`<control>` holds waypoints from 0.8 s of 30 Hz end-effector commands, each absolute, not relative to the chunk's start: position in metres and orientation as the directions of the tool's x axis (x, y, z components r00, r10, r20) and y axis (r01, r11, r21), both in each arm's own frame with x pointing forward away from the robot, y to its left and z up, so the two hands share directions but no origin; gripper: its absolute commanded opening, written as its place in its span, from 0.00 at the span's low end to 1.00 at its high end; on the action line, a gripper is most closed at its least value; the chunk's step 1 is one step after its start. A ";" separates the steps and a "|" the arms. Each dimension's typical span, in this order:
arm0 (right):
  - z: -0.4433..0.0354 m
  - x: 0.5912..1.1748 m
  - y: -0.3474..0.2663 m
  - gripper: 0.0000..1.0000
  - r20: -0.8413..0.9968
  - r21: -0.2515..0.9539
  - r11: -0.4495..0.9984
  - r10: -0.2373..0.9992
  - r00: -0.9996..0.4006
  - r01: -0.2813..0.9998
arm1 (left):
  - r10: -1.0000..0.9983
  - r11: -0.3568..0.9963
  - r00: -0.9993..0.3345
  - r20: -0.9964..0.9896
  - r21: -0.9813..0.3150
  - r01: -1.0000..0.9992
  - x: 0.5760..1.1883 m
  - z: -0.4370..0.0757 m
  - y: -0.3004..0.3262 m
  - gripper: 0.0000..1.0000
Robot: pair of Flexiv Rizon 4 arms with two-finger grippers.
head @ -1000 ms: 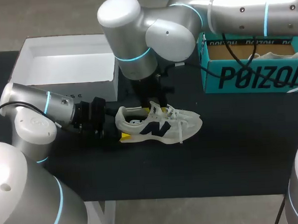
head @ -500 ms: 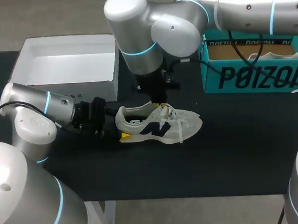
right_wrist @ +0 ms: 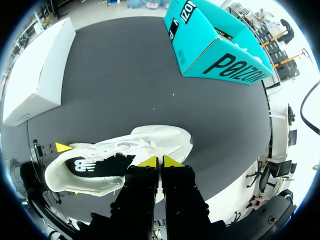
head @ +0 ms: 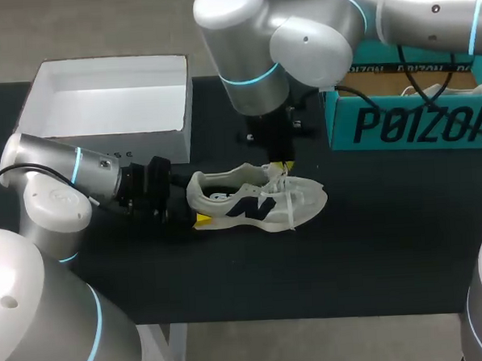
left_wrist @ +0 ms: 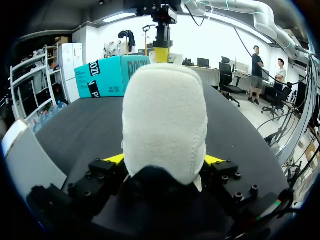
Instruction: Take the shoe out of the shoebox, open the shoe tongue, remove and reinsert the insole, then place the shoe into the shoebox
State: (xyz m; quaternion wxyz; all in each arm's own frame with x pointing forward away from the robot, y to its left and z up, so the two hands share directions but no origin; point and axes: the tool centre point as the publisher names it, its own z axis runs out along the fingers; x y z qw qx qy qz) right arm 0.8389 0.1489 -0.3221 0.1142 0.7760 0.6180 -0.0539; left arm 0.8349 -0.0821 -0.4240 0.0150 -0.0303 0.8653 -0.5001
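My left end effector (left_wrist: pixel 164 161) holds the shoe (head: pixel 254 202) at the heel. One yellow tip sits on each side of the heel and both press against it. My right end effector (right_wrist: pixel 160 161) hangs over the middle of the shoe, at the laces. Its two yellow tips stand very narrow, almost touching each other. I cannot tell if a lace or the tongue is caught between them.

The shoe is a cream-white sneaker with a dark blue logo on its side and white laces. It stands on its sole on the black desk (head: pixel 374 246), with the heel toward my left arm and the toe toward the other side. Its opening looks dark inside, and I can make out the black insole with a white logo there.

In the left wrist view the round heel covers nearly all of the shoe, so the toe is hidden. In the head view the heel hides most of the left tips.

The white box (head: pixel 104 111) stands open behind my left arm, apart from the shoe. The teal box (head: pixel 408 123) stands behind the toe side, cut off at the edge. Something pale lies in it, but I cannot identify it.
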 end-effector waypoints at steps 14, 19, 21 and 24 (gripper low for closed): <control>-0.355 0.845 0.117 0.02 -0.242 0.072 -0.254 0.934 0.264 0.964 | -0.068 0.497 -0.998 0.003 -0.867 -0.037 0.835 -0.425 -0.082 0.00; -0.358 0.841 0.117 0.25 -0.243 0.059 -0.255 0.934 0.262 0.965 | -0.068 0.497 -0.998 0.003 -0.867 -0.037 0.835 -0.425 -0.082 0.00; -0.355 0.839 0.117 0.40 -0.240 0.057 -0.252 0.936 0.259 0.966 | -0.068 0.497 -0.998 0.003 -0.867 -0.037 0.835 -0.425 -0.082 0.00; -0.347 0.838 0.117 0.66 -0.223 0.065 -0.242 0.942 0.251 0.968 | -0.068 0.497 -0.998 0.003 -0.867 -0.037 0.835 -0.425 -0.082 0.00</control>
